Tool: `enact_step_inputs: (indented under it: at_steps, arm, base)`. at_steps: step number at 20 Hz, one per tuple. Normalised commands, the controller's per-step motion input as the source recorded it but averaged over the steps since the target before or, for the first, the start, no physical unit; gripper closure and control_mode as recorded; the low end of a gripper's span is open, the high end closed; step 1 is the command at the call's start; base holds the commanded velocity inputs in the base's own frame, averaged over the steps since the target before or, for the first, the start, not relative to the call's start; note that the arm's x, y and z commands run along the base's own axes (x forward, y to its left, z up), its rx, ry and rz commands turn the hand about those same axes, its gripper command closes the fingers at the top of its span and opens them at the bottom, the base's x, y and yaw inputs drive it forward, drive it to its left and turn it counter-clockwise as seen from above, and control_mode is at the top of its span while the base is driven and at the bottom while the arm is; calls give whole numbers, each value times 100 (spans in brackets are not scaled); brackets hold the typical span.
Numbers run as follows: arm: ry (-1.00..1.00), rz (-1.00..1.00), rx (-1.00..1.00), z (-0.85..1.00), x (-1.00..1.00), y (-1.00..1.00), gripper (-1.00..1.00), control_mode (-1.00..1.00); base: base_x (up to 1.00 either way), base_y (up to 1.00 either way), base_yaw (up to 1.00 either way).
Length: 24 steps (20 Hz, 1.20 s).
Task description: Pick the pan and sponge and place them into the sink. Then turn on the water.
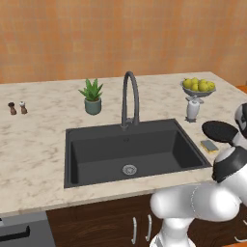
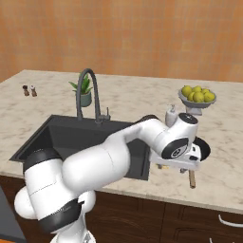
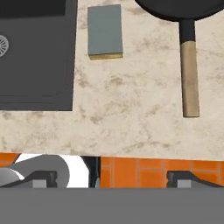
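The black pan [image 3: 179, 8] lies on the counter right of the sink [image 1: 77, 144], its wood-ended handle [image 3: 189, 74] pointing toward the counter's front edge. Between pan and sink lies the sponge [image 3: 105, 30], dark side up; it also shows beside the basin [image 1: 210, 145]. My gripper [image 3: 113, 179] hovers open above the counter's front edge, nearer than both, with nothing between its fingers. In the right base view my hand covers part of the pan [image 2: 205, 148]. The sink is bare around its drain [image 1: 129, 169]. No water runs from the faucet [image 1: 130, 96].
A soap dispenser [image 1: 192, 109] and a bowl of lemons [image 1: 198, 87] stand behind the pan. A potted plant [image 1: 92, 96] sits left of the faucet, two small shakers [image 1: 17, 108] at the far left. An orange floor shows past the counter edge [image 3: 131, 151].
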Motion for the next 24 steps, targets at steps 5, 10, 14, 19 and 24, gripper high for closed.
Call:
enact_step_inputs:
  at_steps: [5,10,14,19,24]
  arm:
    - [1,0,-1,-32,16,-36,-100,-100]
    - [4,0,-3,-27,34,-20,-100,-100]
    - [3,0,0,-20,39,-30,-100,-100]
    - [4,0,0,-17,34,-33,-100,-100]
    - [6,0,0,-15,33,-24,-100,-100]
  base:
    - [0,0,0]
    - [0,0,0]
    - [0,0,0]
    - [0,0,0]
    - [0,0,0]
